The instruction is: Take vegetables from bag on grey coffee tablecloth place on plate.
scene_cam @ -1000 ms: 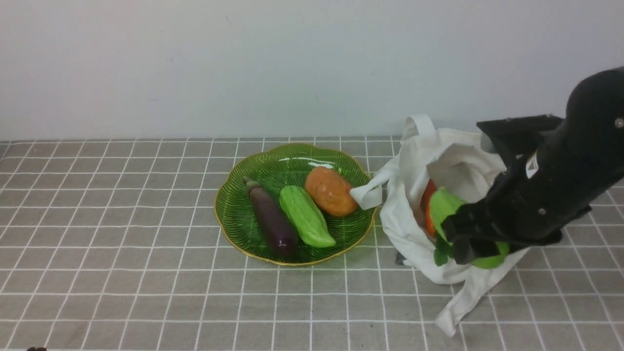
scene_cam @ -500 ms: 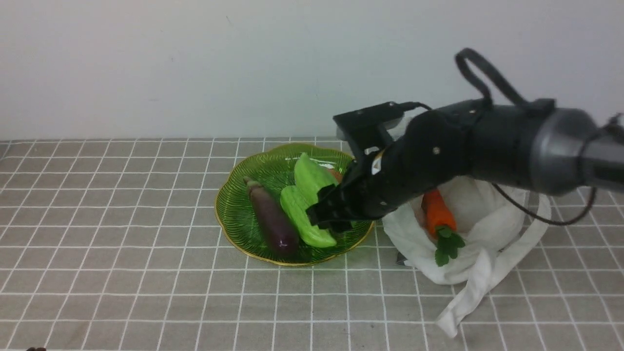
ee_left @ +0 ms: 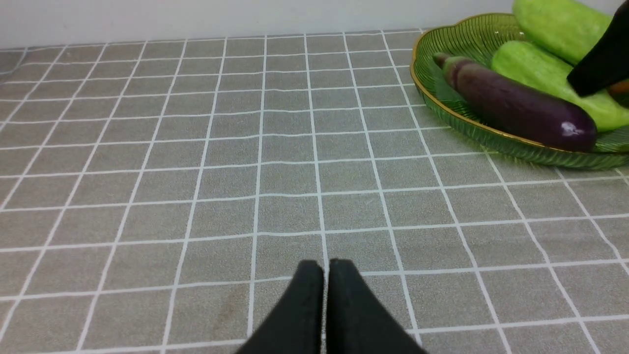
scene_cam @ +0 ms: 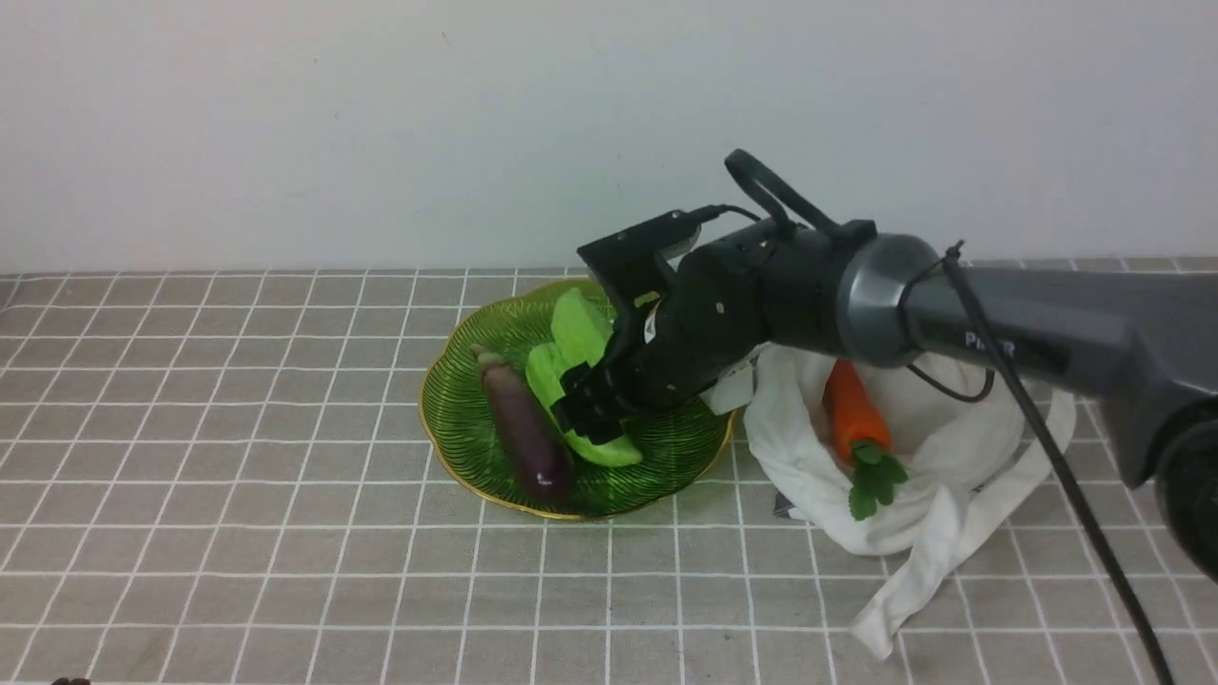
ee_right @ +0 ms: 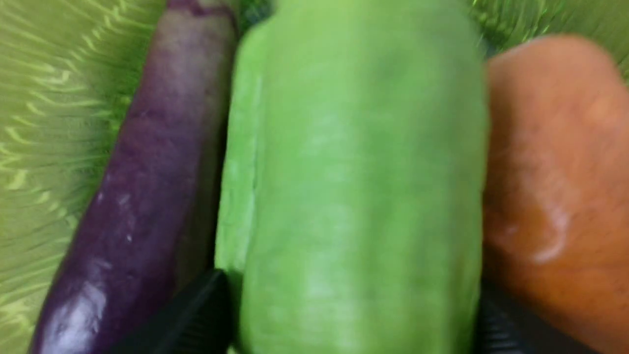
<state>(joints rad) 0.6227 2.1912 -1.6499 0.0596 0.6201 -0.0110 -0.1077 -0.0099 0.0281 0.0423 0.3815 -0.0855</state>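
One light-green gourd [scene_cam: 579,329] lies on the plate [scene_cam: 455,419], between the right gripper's [scene_cam: 585,411] opening fingers, beside a second gourd [scene_cam: 614,451], while the left gripper's [ee_left: 324,295] fingers are pressed together well apart from the plate.

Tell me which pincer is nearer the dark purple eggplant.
Right. The right pincer is letting go of a light-green oblong gourd just beside the dark purple eggplant; the left pincer is shut above the grey checked tablecloth, apart from it.
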